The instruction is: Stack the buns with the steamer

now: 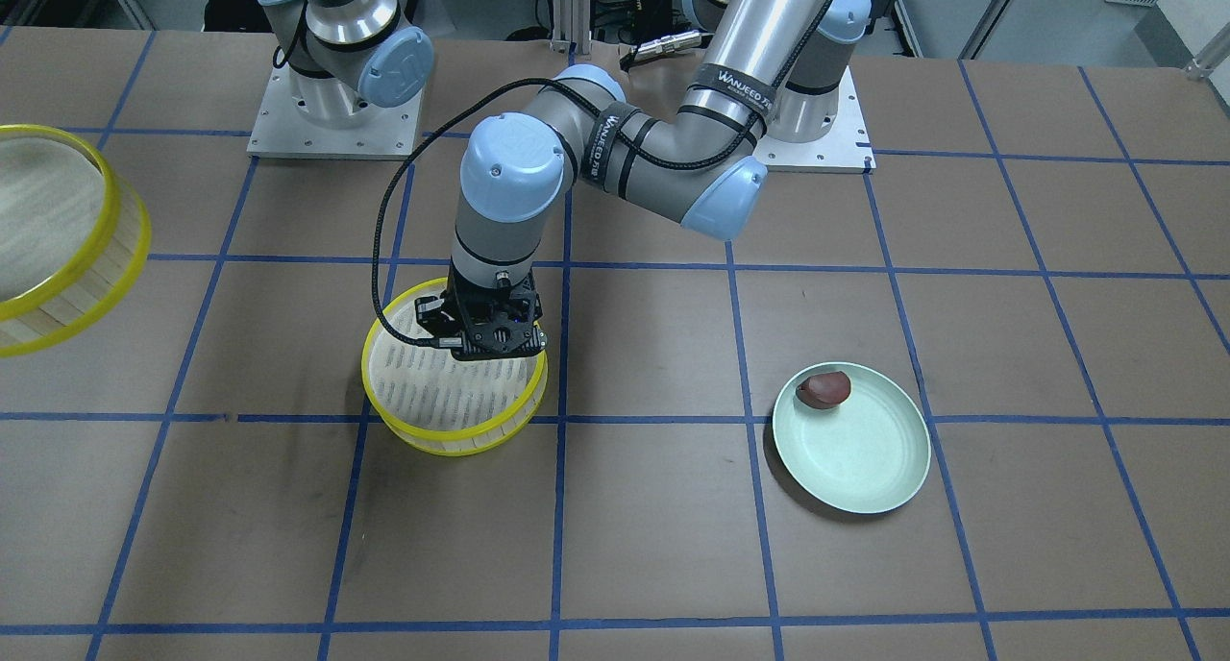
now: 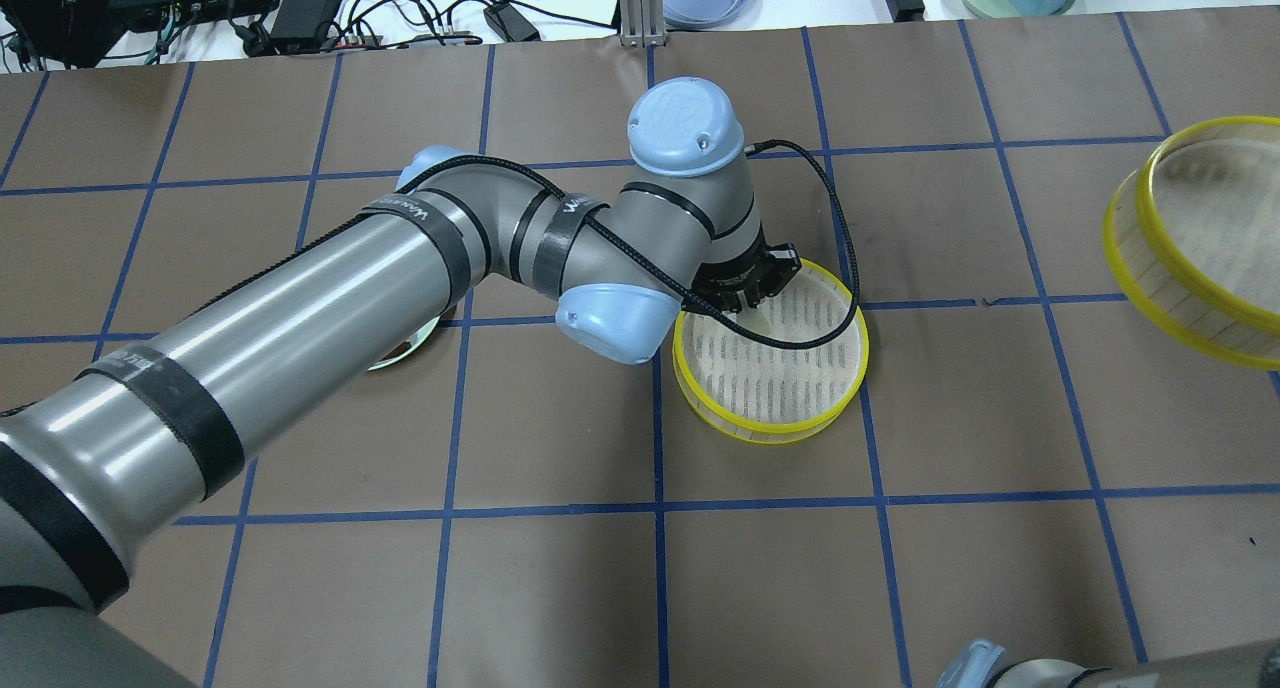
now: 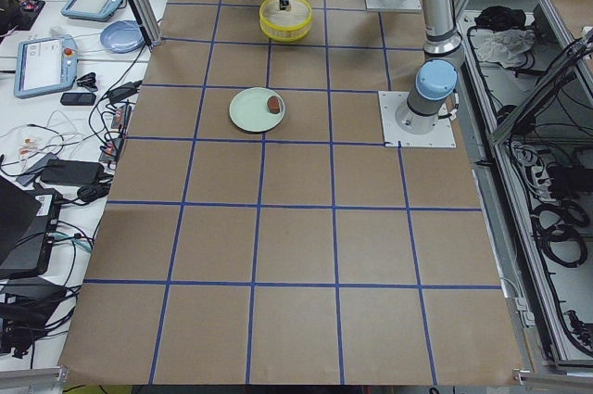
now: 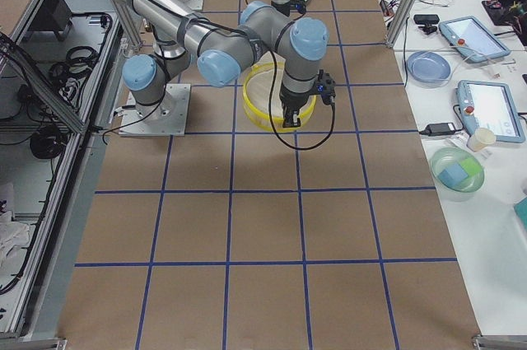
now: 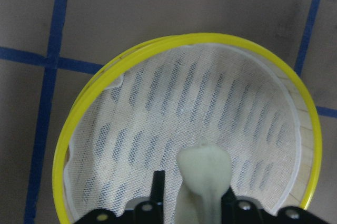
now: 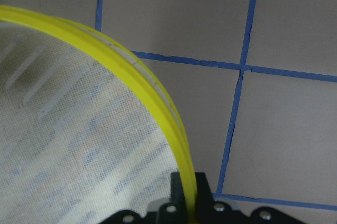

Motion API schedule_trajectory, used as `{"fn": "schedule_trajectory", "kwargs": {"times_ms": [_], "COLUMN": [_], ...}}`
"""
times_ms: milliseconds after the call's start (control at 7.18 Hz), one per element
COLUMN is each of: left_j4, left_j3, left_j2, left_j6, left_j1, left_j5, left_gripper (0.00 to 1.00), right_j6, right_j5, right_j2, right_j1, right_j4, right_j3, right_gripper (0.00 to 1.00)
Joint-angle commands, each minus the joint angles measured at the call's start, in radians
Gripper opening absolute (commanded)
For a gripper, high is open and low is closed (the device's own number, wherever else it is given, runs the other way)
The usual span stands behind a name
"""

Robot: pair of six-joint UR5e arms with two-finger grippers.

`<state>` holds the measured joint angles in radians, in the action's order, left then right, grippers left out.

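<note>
Placing step: left tool (image 5: 192, 198) is letting go of the white bun (image 5: 202, 168) over the centre tray (image 5: 184, 38). Next, finish opening and move away. Right tool (image 6: 190, 192) is clamped on the other tray (image 6: 142, 76) by its rim.

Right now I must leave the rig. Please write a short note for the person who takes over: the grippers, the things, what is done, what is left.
The left gripper is opening around the white bun, low over the middle tray, not yet released.
The right gripper is shut on the rim of the second tray, held up and tilted on the robot's right side.
The brown bun lies on the plate.
Done: no bun is in a tray yet.
Left: finish releasing the white bun, fetch the brown bun, probably stack the trays.
</note>
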<state>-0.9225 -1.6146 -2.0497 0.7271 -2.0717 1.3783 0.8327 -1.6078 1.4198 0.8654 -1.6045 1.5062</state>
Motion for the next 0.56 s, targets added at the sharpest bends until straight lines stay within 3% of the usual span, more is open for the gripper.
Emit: {"fn": "schedule_trajectory", "kwargs": {"times_ms": [0,418], "left_j4": [0.002,0.002], "left_j3": [-0.002,-0.001], "left_j2": [-0.003,-0.003], "left_j6": [0.003,-0.002], "left_j1": [-0.002,-0.001], "left_j5": [-0.001,0.001], "left_gripper": [0.94,0.99], "right_j6": [-0.013,-0.137], "right_j5": [-0.001,-0.001], "right_j2": [0.028,0.034], "right_j1": [0.006,0.017], "right_j4": [-0.009,-0.011], "right_j3": [0.034,0.040], "right_gripper": [0.00,0.00]}}
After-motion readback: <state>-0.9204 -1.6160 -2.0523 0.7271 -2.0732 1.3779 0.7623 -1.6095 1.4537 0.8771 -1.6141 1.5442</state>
